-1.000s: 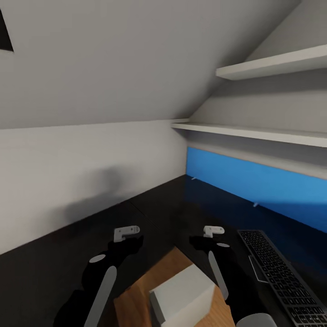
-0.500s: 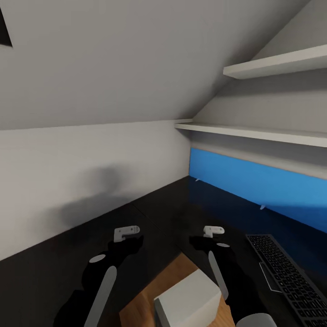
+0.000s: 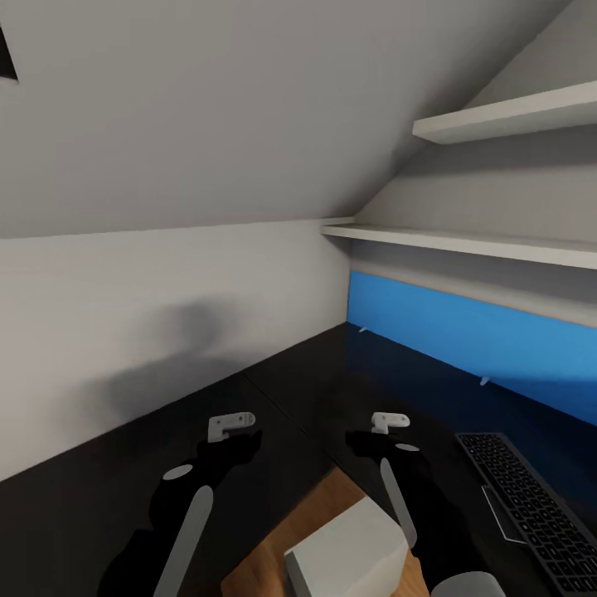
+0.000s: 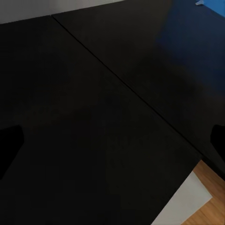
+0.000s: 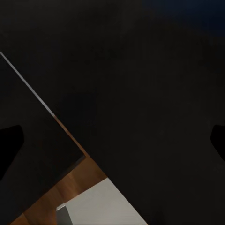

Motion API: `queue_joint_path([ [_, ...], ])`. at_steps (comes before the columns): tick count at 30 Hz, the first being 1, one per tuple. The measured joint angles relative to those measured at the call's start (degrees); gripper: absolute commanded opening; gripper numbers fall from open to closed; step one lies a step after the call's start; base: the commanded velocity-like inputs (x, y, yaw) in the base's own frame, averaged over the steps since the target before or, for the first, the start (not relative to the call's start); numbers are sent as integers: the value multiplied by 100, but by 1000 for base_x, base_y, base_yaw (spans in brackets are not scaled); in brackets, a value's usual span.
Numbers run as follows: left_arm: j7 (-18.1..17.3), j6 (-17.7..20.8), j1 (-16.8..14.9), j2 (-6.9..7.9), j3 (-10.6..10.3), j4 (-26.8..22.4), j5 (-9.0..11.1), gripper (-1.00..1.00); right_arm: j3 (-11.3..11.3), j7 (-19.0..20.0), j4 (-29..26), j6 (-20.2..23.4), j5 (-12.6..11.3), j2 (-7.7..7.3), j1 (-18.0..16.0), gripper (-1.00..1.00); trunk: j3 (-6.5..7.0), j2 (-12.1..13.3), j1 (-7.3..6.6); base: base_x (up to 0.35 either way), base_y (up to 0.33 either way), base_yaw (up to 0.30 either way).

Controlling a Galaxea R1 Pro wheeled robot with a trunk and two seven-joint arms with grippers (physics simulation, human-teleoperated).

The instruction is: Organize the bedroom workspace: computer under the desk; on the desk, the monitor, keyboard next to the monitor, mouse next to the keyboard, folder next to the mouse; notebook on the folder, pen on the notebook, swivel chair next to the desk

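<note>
Down low, spotted the grey computer (image 3: pixel 348 547) on the wood floor (image 3: pixel 265 555), tucked by the edge of the black surface (image 3: pixel 315 390). Held left fingers (image 4: pixel 8 147) and right fingers (image 5: pixel 8 145) spread wide over it, gripping nothing. Swung the view a touch left, sliding the keyboard (image 3: pixel 531 514) and blue panel (image 3: pixel 464 332) rightward in frame. Moved no objects though, so probably just turning, zero task progress.

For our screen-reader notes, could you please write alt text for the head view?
Both black arms reach over the glossy black desk, the left gripper and right gripper empty. The keyboard lies at lower right before the blue panel; the computer stands below.
</note>
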Motion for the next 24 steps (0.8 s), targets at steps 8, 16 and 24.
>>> queue_joint_path([
  [8,0,0,0,0,0,1,-1,100,2,0,0,0,0,0,0,100,2,0,0,2,1,-25],
  [16,0,0,-1,0,-1,2,-1,100,1,5,-2,0,-1,-1,1,100,20,0,0,0,0,-183],
  [24,0,0,0,0,0,1,-1,100,2,8,-1,-5,-1,0,0,100,27,0,0,0,0,-175],
])
